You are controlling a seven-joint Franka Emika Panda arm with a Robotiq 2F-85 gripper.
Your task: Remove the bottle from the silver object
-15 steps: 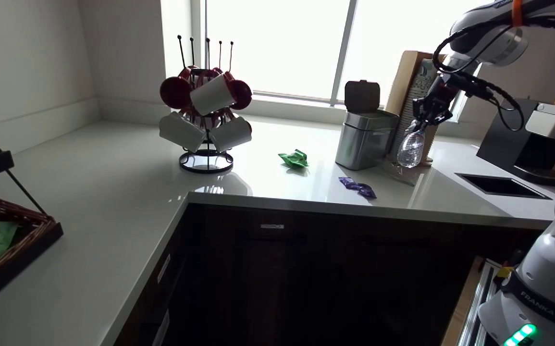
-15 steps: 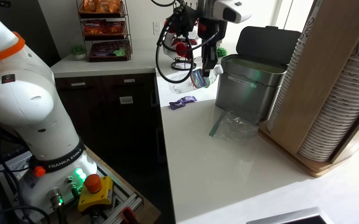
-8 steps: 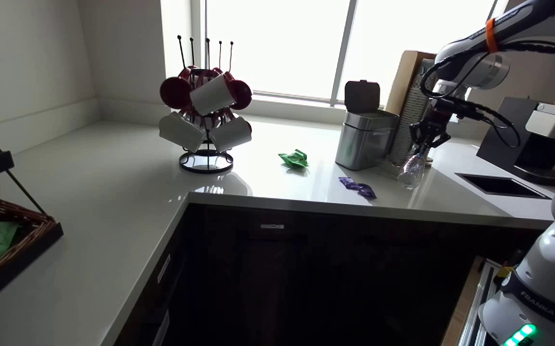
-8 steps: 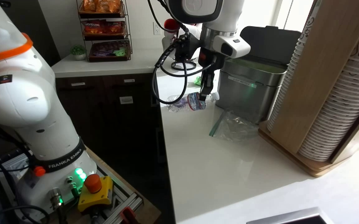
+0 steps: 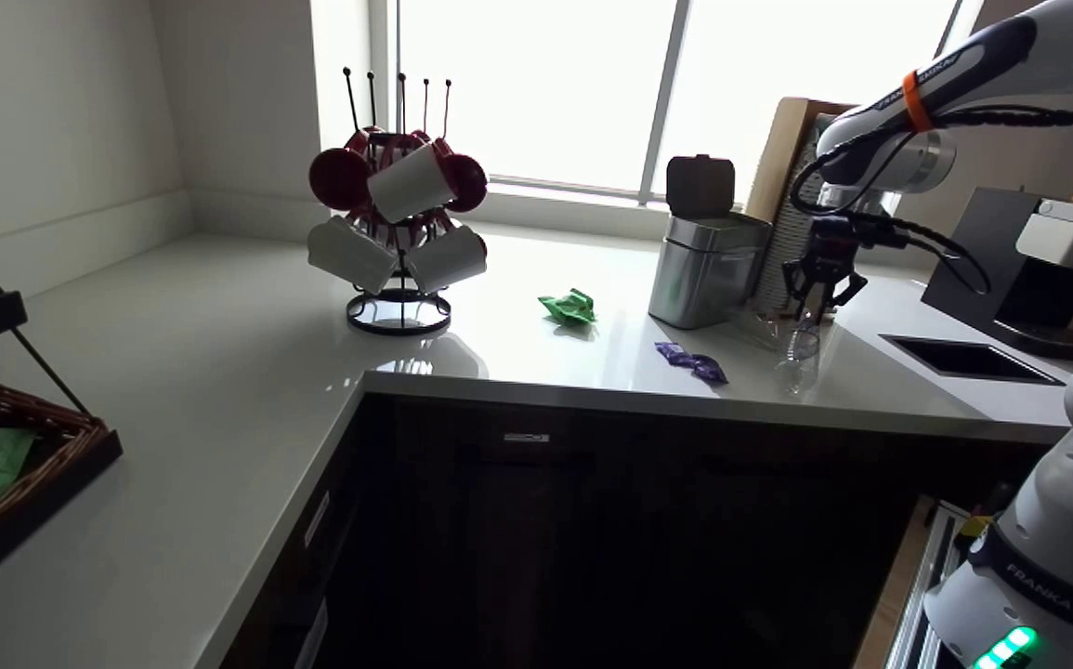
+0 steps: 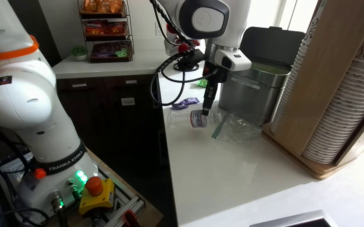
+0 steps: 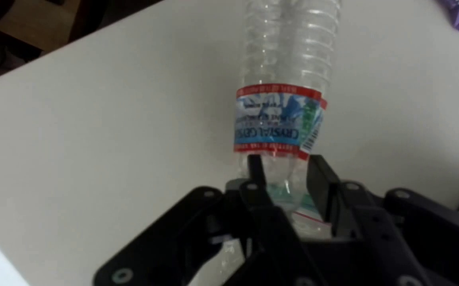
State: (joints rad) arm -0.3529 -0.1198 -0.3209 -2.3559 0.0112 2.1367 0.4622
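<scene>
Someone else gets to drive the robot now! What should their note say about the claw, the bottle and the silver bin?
Claw: at the neck end of the bottle, fingers apart; gripping or not, can't tell.
Bottle: sideways, low at the counter; whether it rests there is unclear.
Silver bin: standing open on the counter.
Done: bottle is out of the bin.
Left: probably settle the bottle, open the claw, back away.

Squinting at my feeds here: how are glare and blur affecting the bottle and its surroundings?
In an exterior view, the window is blown out white, the cabinets nearly black and the clear bottle faint; in an exterior view, bright light washes out the counter at lower right; in the wrist view, large lettering on the bottle's label shows upside down, smaller print is blurred.
</scene>
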